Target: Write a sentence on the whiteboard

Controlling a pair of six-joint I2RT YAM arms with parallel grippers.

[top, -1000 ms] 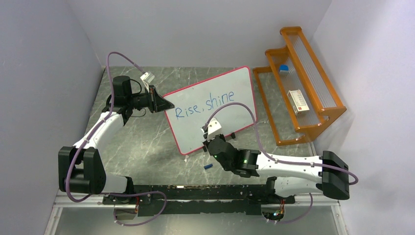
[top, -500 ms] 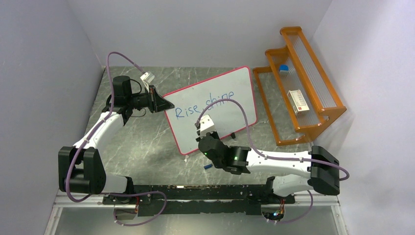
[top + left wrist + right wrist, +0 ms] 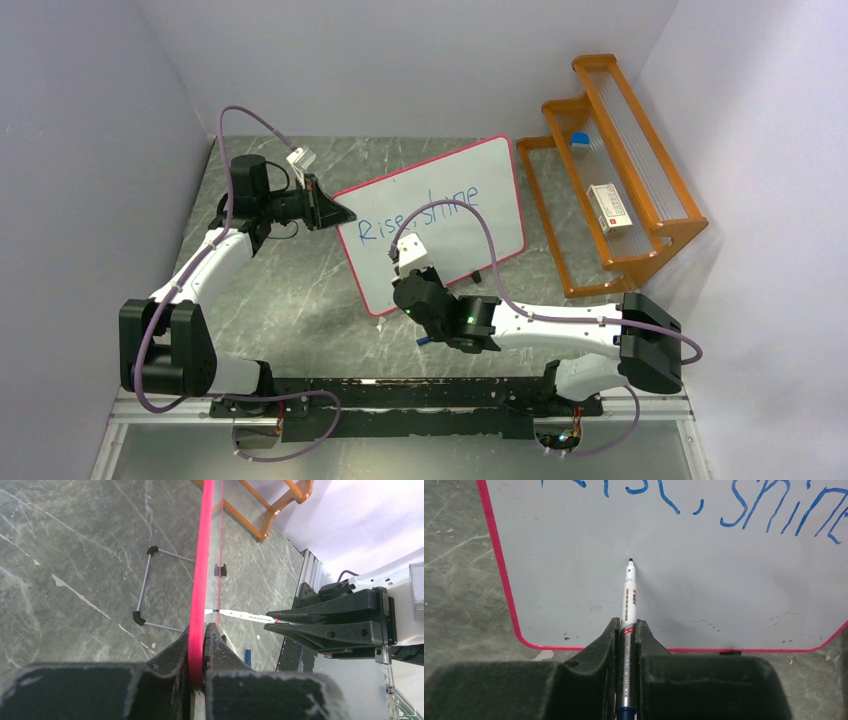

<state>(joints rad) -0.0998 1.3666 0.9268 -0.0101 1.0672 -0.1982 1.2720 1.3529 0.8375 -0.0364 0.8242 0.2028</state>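
The whiteboard (image 3: 490, 215) stood propped upright on the desk (image 3: 290, 290), and my left fingers (image 3: 202, 630) were pressed together on its pink frame, pinching the edge between them to steady it. The board's face lay straight ahead of my right fingers (image 3: 628, 627), which were clamped on the barrel of the marker (image 3: 629, 597), its tip pointing away from them at the board. The sentence (image 3: 455, 201) so far read "Rise, shine" in blue, one line running across the upper part of the board, beyond the marker tip and off to its right as the right wrist camera saw it. Below that line the surface was blank, with no ink under or beside the tip. The tip sat at or just off the surface, toward the side of the board the left fingers held. I could not tell whether it was touching. I judged the first line done and a second line about to start, so the writing was perhaps past halfway. A small blue piece (image 3: 425, 341), possibly the cap, lay on the desk behind the right fingers.
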